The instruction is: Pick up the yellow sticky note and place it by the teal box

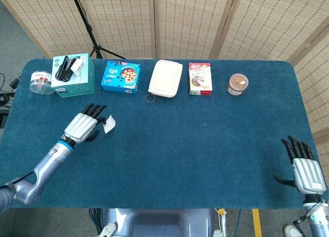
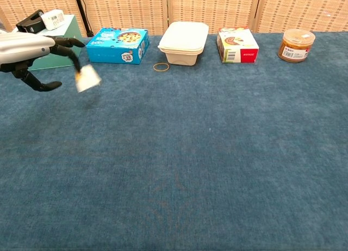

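**Hanging at the left robot hand's fingertips: one pale sticky note**

Dangling from the fingertips of the left robot hand, one sticky note shows pale, almost white, and blurred in the chest view. It sits off the blue surface, in front of the gap between the teal box and the blue snack box, and apart from both. Thumb and fingers of that robot hand are spread, with the note caught at the fingertips; the exact pinch is hard to make out.

One teal box stands at the back left, carrying a black device and a small white item on its lid. To its left is one clear round tub. Rightward along the back row come one blue snack box, one white lidded container with one rubber band just in front of it, one red-and-white carton, and one brown-filled jar.

The right robot hand hovers at the near right corner, fingers straight and apart, holding nothing.
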{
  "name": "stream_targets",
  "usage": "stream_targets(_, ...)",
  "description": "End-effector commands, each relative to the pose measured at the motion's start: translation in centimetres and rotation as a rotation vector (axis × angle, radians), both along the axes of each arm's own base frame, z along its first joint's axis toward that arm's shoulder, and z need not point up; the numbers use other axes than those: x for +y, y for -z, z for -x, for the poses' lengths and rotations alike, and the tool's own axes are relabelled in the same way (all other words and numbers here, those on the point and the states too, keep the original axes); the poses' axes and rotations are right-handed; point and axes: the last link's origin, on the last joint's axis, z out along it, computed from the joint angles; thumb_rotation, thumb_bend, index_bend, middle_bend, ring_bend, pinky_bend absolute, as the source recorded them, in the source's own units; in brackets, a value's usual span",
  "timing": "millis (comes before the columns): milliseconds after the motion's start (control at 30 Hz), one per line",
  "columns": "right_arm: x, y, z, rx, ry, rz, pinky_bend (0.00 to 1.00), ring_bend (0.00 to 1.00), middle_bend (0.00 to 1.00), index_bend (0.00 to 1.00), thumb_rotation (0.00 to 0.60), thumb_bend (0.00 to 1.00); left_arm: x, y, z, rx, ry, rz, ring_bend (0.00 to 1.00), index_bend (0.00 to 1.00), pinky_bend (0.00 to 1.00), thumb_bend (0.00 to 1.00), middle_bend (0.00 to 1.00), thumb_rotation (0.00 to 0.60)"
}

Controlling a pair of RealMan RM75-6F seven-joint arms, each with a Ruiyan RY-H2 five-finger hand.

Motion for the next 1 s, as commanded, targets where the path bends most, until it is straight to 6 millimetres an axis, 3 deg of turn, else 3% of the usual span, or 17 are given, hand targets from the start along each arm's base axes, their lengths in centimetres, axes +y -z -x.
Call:
stream_targets(33,0.0,0.0,0.0,0.001,0.000,0.001,0.00,0.00,0.00,0.00,0.600,0.00,-0.2,0.0,-0.4,-0.032,0.002,0.004,0.00,0.00,0.00,0.03,0.00,0.600)
stream_targets(300,0.0,0.1,-0.1,0.000,-0.001,-0.003,0.00,0.00,0.00,0.00,0.600,0.00,-1.5,-1.4,-0.1,-0.092,-0.002,0.007,0.00,0.00,0.00,0.00,0.00,0.600)
stream_targets(433,0.0,0.0,-0.2,-0.004,-0.004,0.001,0.00,0.00,0.00,0.00,0.600,0.00,-3.0,-2.9,1.4,-0.125,-0.060,-0.027,0.00,0.00,0.00,0.00,0.00,0.600)
stream_targets(533,-0.1,-0.2,-0.5,-0.010,-0.012,0.008,0.00,0.00,0.00,0.00,0.600,0.00,-5.0,-4.4,4.0,-0.139,-0.143,-0.073,0.00,0.00,0.00,0.00,0.00,0.600)
stream_targets(700,-0.1,-0.2,-0.6,-0.007,-0.018,0.013,0.00,0.00,0.00,0.00,0.600,0.00,-6.9,-6.0,6.5,-0.143,-0.176,-0.170,0.00,0.00,0.00,0.00,0.00,0.600)
stream_targets(833,-0.1,-0.2,-0.5,-0.001,-0.018,0.019,0.00,0.00,0.00,0.00,0.600,0.00,-8.4,-6.7,7.7,-0.256,-0.158,-0.272,0.00,0.00,0.00,0.00,0.00,0.600)
stream_targets(1000,0.0,-0.6,-0.4,0.001,-0.017,0.036,0.00,0.00,0.00,0.00,0.600,0.00,-8.9,-7.6,8.1,-0.277,-0.145,-0.295,0.00,0.00,0.00,0.00,0.00,0.600)
